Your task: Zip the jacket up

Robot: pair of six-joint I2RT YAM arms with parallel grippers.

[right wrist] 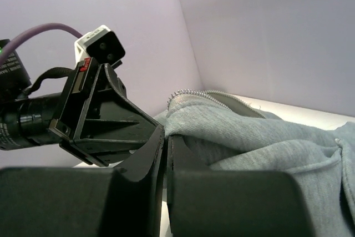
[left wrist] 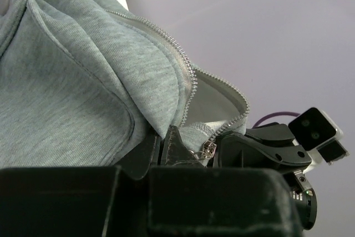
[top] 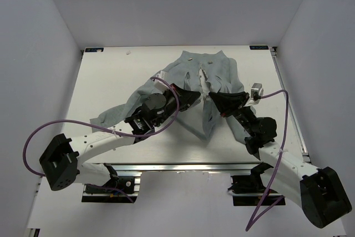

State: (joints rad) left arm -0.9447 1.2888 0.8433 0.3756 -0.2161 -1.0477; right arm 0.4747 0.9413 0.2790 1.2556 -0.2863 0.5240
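The light grey jacket (top: pixel 216 73) lies front up at the back middle of the white table, its zipper open with pale lining showing. My left gripper (top: pixel 195 97) and right gripper (top: pixel 213 97) meet tip to tip at the lower part of the zipper and lift the fabric there. In the left wrist view my left gripper (left wrist: pixel 162 140) is shut on the jacket's edge (left wrist: pixel 72 98), right beside the metal zipper slider (left wrist: pixel 209 149); the zipper teeth (left wrist: pixel 183 59) run up and away. In the right wrist view my right gripper (right wrist: pixel 165 134) is shut on the other front edge (right wrist: pixel 266 137).
One sleeve (top: pixel 111 116) trails toward the front left, under the left arm. Purple cables (top: pixel 33 137) loop off both arms. An aluminium rail (top: pixel 183 166) runs along the table's front edge. White walls close in the back and both sides.
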